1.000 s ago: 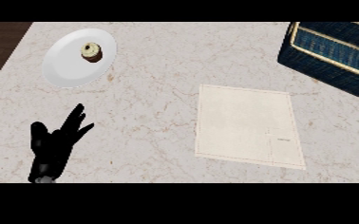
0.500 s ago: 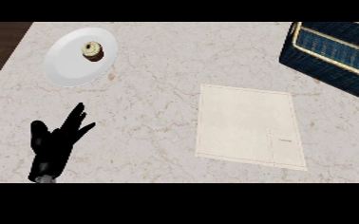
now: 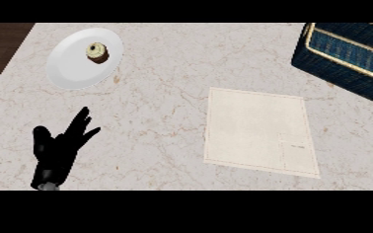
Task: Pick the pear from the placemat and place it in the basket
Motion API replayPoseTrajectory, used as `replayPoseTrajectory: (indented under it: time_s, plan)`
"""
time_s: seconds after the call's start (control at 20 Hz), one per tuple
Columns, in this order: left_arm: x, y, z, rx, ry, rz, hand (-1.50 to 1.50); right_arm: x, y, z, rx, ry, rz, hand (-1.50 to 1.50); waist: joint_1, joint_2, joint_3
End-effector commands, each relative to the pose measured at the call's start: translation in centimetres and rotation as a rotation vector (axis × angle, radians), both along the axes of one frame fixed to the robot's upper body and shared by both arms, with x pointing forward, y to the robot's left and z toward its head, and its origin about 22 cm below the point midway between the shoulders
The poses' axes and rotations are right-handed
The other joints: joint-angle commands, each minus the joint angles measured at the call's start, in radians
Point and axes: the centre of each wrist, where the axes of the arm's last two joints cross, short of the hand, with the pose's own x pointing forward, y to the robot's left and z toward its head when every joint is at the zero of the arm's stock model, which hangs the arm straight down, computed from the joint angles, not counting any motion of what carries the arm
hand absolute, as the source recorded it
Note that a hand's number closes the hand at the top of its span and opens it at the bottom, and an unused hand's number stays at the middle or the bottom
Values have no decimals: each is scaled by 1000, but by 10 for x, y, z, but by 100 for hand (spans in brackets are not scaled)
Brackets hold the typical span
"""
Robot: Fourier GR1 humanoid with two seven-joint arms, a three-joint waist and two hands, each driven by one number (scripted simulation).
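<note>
Black left hand [image 3: 58, 150]: lower left of the head view, over the counter, fingers [image 3: 82, 121] straight, spread wide and pointing up the view; it holds nothing
Pale veined marble counter [image 3: 167, 69]: fills the view, with a dark brown strip [image 3: 11, 39] along its upper left corner
Cream rectangular placemat [image 3: 258, 131]: lies flat right of centre, slightly skewed, well apart from the hand (only a faint seam pattern shows on it)
Dark blue woven basket with a pale rim [image 3: 329, 71]: upper right corner, cut by the view's edge, near the placemat but not touching it
Pear: cannot be made out, neither on the placemat nor in the part of the basket that shows
Round white plate [image 3: 67, 76]: upper left, beyond the hand
Small round pastry, cream top and brown base [image 3: 97, 52]: sits on the plate, toward its upper right
</note>
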Motion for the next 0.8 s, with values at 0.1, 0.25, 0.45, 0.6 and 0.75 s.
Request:
replayPoseTrajectory:
  time_s: [0.1,0.25,0.45,0.6,0.75]
  plan:
    - [-12,-23,-30,-2,151,-9,0,0,-25,-23,58,-55,7,150,-4,10,-12]
    - [-23,3,-39,1,152,23,0,2,-27,-50,52,-41,21,150,-8,6,-13]
    - [-21,-3,-30,1,136,1,0,-7,-57,-63,-43,81,-208,150,-3,10,-14]
    - [-6,0,-23,17,154,33,0,-8,-60,-78,-85,170,-111,150,-15,5,-13]
    - [-10,9,-21,3,154,22,0,-11,-69,-78,-149,216,-106,-150,-12,4,-13]
